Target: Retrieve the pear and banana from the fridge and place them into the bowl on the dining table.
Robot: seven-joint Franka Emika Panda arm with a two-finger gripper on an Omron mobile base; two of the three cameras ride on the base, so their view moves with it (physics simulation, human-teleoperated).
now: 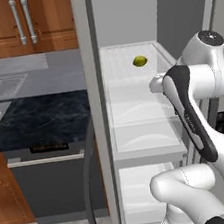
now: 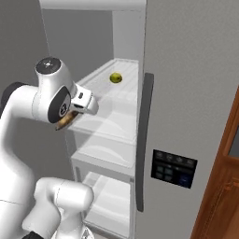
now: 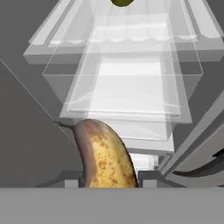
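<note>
My hand [image 3: 109,183] clamps the banana [image 3: 106,159] near one end; swinging away from the fridge [image 1: 97,111] could shake it loose.

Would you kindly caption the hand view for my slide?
Brown-spotted curved yellow banana in the claw, before the open grey fridge's clear shelves, round yellow-green pear beyond.

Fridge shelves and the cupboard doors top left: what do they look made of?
The see-through fridge shelves look like clear glass or plastic: lower tiers show through them, edges glint pale. The reddish-brown cupboard doors look like varnished wood, with panel framing and long metallic-looking bar handles. It is rendered, so this is by look alone.
</note>
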